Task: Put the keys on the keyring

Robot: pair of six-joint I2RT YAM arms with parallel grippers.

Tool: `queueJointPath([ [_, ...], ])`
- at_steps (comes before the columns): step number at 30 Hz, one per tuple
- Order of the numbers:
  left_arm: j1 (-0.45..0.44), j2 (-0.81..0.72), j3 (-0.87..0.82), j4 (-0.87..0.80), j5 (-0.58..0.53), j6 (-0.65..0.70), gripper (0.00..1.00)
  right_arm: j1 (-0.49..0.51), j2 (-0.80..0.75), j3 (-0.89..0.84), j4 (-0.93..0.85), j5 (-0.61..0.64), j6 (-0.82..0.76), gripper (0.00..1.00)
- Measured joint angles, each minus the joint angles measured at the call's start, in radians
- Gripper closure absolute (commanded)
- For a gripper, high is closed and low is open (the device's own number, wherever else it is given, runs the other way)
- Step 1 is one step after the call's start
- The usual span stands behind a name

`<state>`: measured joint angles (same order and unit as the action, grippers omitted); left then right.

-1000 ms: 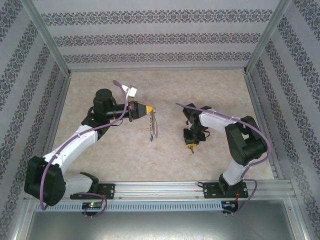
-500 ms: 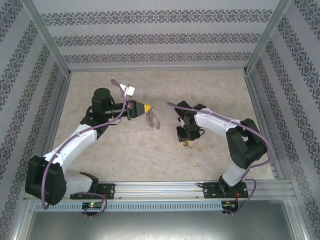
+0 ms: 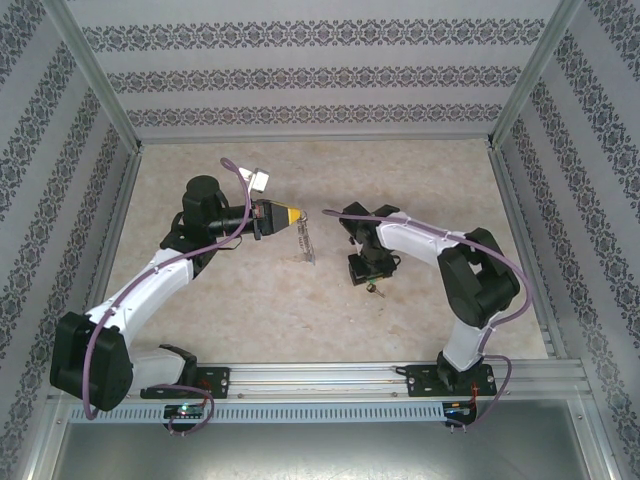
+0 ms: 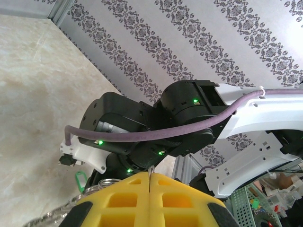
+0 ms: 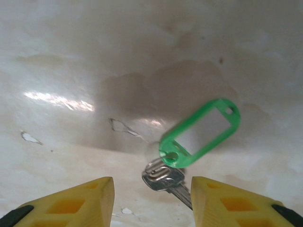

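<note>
**Keys** (image 5: 166, 178): one silver key on one small split ring, carrying one green tag (image 5: 201, 131) with a pale window.
- Location: lying on the pale table (image 3: 250, 300), right of centre. From the right wrist it sits in the gap between the two yellow fingers (image 5: 85, 201).
- The blade runs toward the finger on the right of that view. Contact with that finger cannot be told.
- The tag is tilted up and to the right, and its outline is blurred.

**Right gripper** (image 3: 368, 272): one.
- Jaws stand apart, with nothing clamped between them.
- It points down at the table with the key just beneath it.

**Keyring** (image 3: 306, 243): one elongated grey loop.
- It hangs clear of the table from the tip of the left gripper (image 3: 298, 216).
- It is left of the key and apart from it.
- From the left wrist, a run of small metal links (image 4: 52, 216) trails off at the lower left. Their number cannot be read.

**Left gripper**: one.
- The two yellow fingers are pressed together, pinching the top of the keyring.
- It is held level and points toward the right arm.

**Arms**: two, white and black, each with one purple cable.

**Enclosure**: patterned walls (image 3: 320, 75) on three sides.
</note>
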<state>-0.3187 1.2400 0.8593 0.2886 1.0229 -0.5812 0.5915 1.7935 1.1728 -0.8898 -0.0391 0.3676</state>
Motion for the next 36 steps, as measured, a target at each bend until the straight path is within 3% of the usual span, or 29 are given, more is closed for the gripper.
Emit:
queueJointPath([
  [9,0.0,-0.037,0.0,-0.043,-0.004,0.018,1.0,0.007,0.061,0.027,-0.016,0.032,0.003,0.54],
  [21,0.003,-0.037,0.0,-0.046,-0.003,0.02,1.0,0.022,0.084,0.035,-0.023,0.062,0.013,0.69],
  [36,0.007,-0.038,-0.013,-0.046,-0.003,0.02,1.0,0.022,0.048,-0.003,-0.024,0.076,0.03,0.68],
])
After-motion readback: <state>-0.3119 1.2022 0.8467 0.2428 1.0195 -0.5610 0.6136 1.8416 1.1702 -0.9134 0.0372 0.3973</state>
